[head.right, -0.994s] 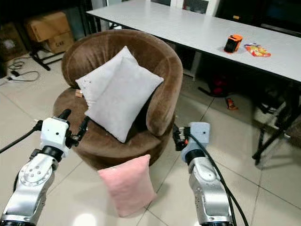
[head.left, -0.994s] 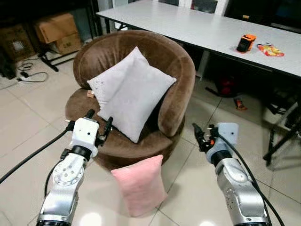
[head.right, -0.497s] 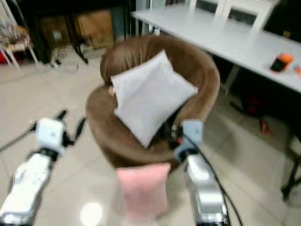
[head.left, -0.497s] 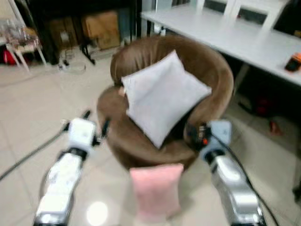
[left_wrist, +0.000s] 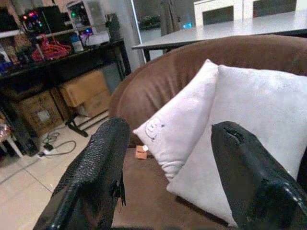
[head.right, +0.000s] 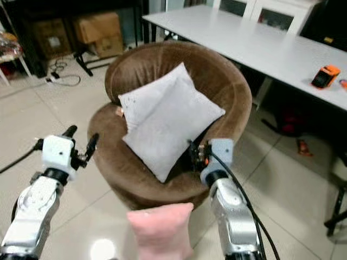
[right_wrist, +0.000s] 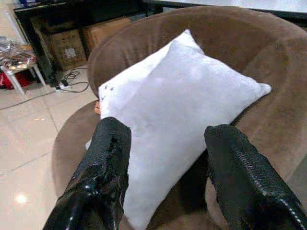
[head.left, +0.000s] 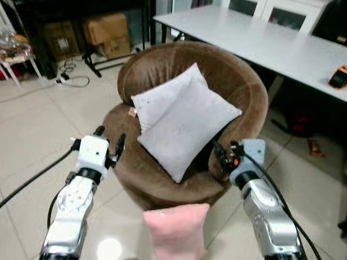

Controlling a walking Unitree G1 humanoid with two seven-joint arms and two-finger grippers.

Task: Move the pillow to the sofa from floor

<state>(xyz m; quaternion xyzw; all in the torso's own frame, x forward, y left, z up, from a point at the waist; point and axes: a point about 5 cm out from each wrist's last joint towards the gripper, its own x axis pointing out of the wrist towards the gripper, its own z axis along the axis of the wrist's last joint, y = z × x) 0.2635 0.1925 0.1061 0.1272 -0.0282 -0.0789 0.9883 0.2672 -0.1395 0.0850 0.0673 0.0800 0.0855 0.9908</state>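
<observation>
The pink pillow [head.left: 176,232] stands on the floor against the foot of the brown sofa [head.left: 244,92], below and between both sets of fingers. The left gripper [head.left: 108,140] and right gripper [head.right: 193,152] hover above it, fingers apart, empty, aimed at the white cushions [head.left: 184,122]. The pillow looks light, soft and squashy; I'd pinch its top edge, or squeeze both sides.

Right hand [head.left: 219,153] nearer sofa [head.left: 238,81]
</observation>
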